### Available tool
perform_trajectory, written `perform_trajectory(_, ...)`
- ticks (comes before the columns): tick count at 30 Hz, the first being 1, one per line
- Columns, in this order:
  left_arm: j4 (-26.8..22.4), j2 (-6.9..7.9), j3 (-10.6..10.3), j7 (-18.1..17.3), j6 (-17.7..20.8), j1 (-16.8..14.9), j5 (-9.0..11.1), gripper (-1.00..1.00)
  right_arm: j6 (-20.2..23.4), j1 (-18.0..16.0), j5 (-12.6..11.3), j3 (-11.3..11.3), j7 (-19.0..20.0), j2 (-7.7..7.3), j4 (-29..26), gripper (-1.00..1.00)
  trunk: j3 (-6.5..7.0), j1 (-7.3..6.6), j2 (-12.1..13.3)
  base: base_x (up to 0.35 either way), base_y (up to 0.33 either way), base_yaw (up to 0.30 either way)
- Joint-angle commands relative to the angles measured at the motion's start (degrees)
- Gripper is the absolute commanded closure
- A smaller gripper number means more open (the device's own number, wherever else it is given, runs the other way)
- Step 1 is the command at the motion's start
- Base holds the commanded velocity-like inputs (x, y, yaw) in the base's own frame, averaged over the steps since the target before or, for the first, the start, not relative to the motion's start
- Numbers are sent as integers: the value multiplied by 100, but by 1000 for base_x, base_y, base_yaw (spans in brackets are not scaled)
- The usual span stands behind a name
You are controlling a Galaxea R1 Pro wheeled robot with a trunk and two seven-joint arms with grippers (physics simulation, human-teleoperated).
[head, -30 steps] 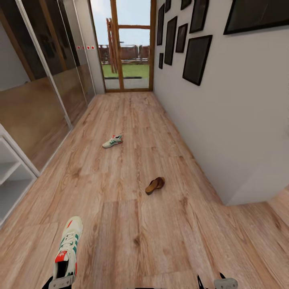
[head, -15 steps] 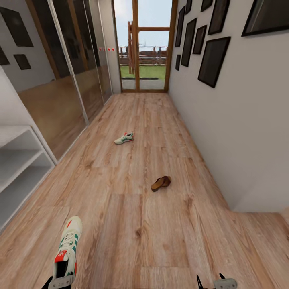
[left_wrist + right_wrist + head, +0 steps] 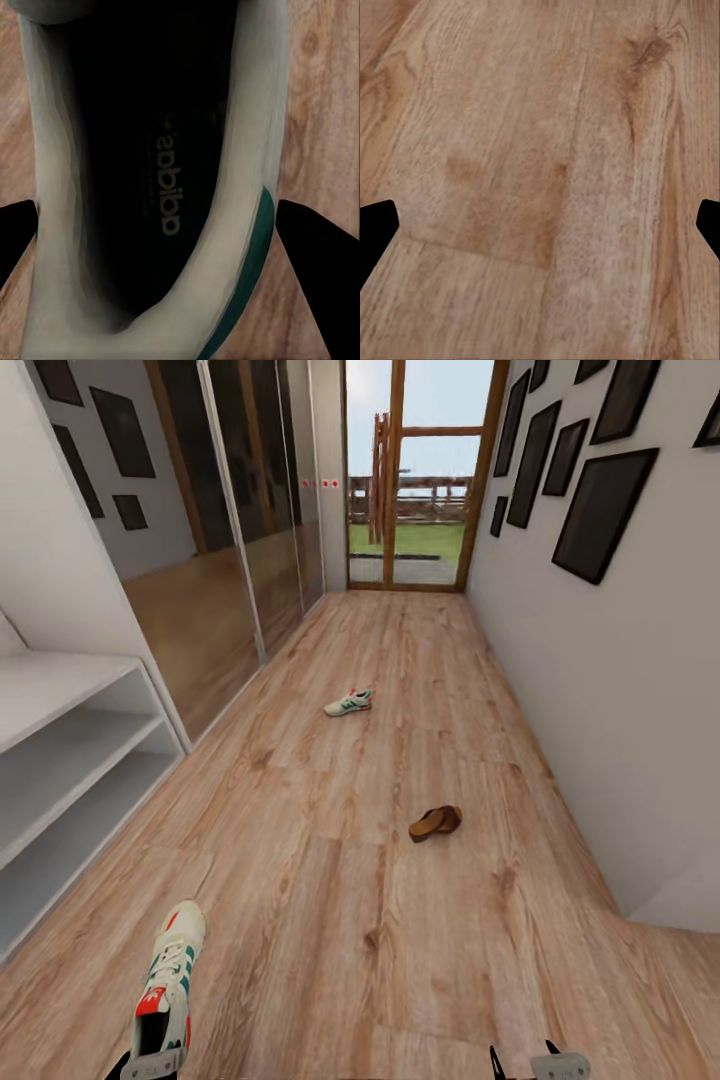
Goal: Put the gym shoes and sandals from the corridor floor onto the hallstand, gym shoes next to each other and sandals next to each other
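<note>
At the head view's lower left, the left end effector is clamping one gym shoe by its heel; brushing the hallstand risks dislodging it. The right end effector is hanging apart, carrying nothing.

A glass door with a wooden frame closes the corridor's far end. Dark picture frames hang on the wall right of the door. Mirrored wardrobe panels run left of the door.
</note>
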Motion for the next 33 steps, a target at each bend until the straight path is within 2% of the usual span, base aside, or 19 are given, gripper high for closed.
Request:
perform_trajectory(1,12,1,-11,-3,-18,-4,31,100,-19,-2,60,-32,-2,4,1,-100,-4,-1,-1,0,0,279)
perform_trajectory(22,42,-25,-11,-59,-27,-3,84,100,-18,-2,52,-45,-11,3,-14,-100,-4,-1,-1,0,0,279)
perform_trajectory(33,36,-22,4,-64,-28,-3,85,100,-10,-2,60,-48,-11,82,-16,-100,-34,-1,-1,-3,0,278)
